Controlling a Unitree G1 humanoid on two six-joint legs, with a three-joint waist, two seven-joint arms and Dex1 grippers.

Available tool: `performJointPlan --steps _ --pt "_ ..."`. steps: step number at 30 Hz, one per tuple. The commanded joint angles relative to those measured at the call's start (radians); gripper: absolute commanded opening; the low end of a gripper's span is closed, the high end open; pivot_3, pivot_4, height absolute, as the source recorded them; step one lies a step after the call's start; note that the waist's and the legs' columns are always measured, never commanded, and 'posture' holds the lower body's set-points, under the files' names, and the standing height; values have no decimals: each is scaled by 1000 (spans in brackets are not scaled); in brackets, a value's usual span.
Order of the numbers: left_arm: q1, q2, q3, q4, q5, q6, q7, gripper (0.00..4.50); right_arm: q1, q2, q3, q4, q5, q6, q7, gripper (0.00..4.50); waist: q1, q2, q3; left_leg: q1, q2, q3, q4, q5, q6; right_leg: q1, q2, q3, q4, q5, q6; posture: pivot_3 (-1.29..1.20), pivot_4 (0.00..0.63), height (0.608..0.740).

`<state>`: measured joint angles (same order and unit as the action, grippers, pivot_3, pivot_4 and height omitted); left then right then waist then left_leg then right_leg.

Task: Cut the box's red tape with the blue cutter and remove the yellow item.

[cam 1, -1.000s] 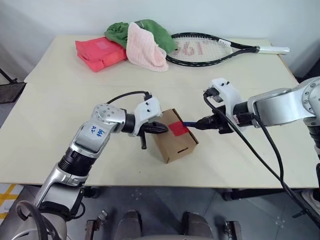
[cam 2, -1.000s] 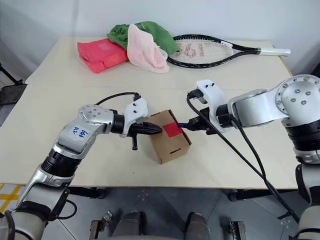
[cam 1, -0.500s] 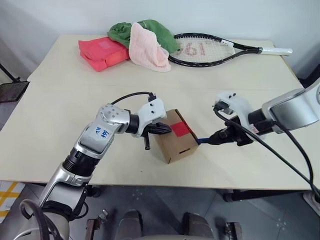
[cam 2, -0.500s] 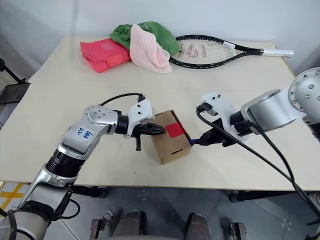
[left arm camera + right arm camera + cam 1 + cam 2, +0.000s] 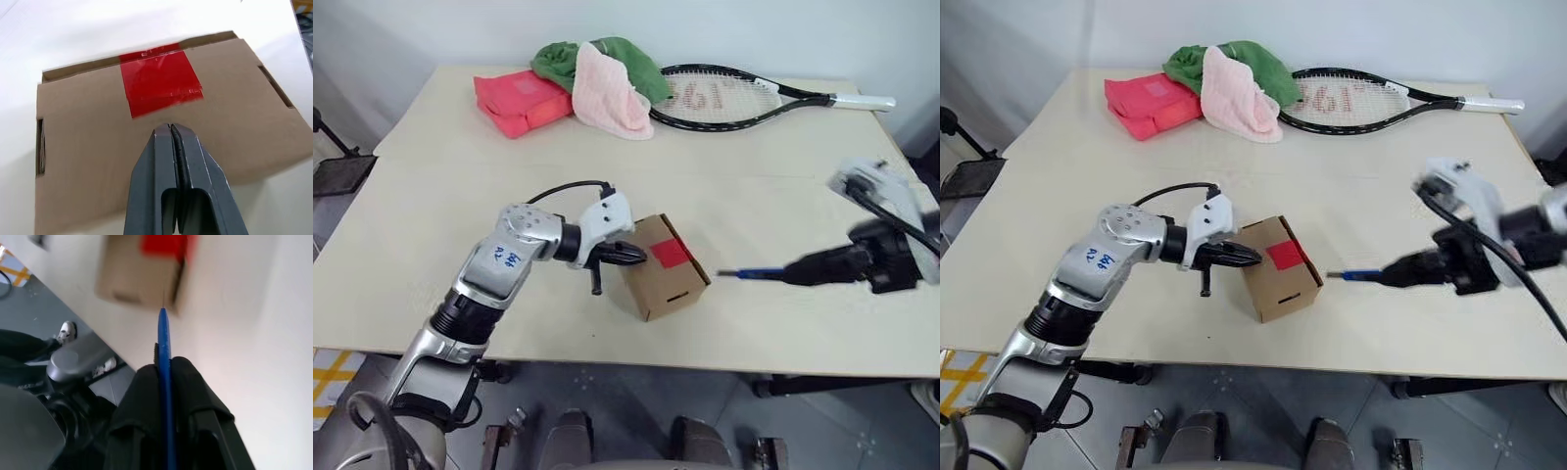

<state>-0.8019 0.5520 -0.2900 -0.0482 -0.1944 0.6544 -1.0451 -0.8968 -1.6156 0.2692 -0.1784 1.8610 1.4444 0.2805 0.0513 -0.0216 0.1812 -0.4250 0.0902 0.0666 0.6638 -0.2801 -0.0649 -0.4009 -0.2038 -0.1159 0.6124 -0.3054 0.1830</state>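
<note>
My left gripper (image 5: 625, 254) is pressed shut, empty, its tip against the near-left edge of the box (image 5: 663, 270), bracing the small brown carton where it sits toward the table's (image 5: 440, 225) front edge. The red tape (image 5: 159, 78) square lies across the flap seam on the box's top; in the left wrist view it looks wrinkled, but I cannot tell whether it is cut through. My right gripper (image 5: 1430, 266) is clamped on the blue cutter (image 5: 1363, 275), held well to the right of the box with its dark tip aimed at it and apart from it. To do this step well, I judge I should keep the left brace firm so the carton does not slide or tip, and run the tip along the seam, shallow, to spare what is inside. The yellow item is not visible, presumably within. Far behind the box lie a red-pink packet (image 5: 517, 100), a green cloth (image 5: 607, 57) with a pink cloth (image 5: 607, 93), and a tennis racket (image 5: 734, 96), none in the way.
</note>
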Motion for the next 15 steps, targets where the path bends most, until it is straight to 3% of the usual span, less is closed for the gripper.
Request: performJointPlan --steps 1,3,6,12,15 --pt "-4 -10 75 -15 -62 -9 -6 31 286 69 -264 54 -227 -217 62 136 -3 -1 0 1 0 0 0 0 0 0 0 1 1 0 0 0 150 740" --pt "-3 -8 123 -2 -84 -42 2 31 503 178 -399 107 -431 -403 102 136 0 -1 0 1 0 1 2 0 0 0 0 1 3 1 0 0 150 740" --pt "5 -4 193 15 -125 -84 -2 31 705 288 -457 143 -719 -646 214 136 9 0 0 1 0 1 2 0 0 0 0 1 3 1 1 0 150 740" --pt "112 70 256 -36 -180 -126 -78 31 688 564 -435 394 -1098 -1018 204 136 -11 1 -1 3 0 2 0 0 0 1 0 1 1 1 1 0 150 740" --pt "173 98 278 -65 -190 -123 -68 31 671 654 -472 472 -1151 -1099 248 136 -23 1 -1 3 0 2 -1 0 0 1 0 0 2 1 1 0 150 740"
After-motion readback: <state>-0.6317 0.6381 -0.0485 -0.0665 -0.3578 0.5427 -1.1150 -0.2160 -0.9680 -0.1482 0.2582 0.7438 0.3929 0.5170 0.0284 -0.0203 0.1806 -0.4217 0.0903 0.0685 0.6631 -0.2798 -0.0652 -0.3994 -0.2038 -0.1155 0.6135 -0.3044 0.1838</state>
